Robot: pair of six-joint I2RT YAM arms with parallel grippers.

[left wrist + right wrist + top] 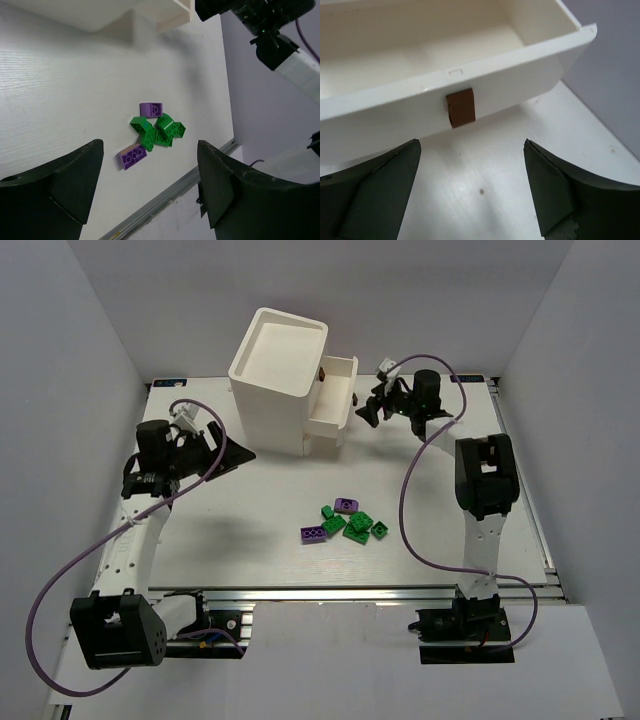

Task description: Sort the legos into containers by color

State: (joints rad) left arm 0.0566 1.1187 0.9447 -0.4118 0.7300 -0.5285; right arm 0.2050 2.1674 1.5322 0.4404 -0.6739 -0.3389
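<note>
Top view: the white cabinet (275, 375) sits at the back of the tabletop (230, 530), one drawer (338, 375) pulled out toward the right end effector (372, 408). The legos (345, 523), purple and green, are heaped mid-table, well apart from it.

Left wrist view: the left end effector (150, 185) is spread wide and empty, looking down at the pile.

Right wrist view: fingers are parted with nothing held, just in front of a drawer's brown knob (460, 107).

My guess is the drawers are still being sorted out, before picking a single brick.
</note>
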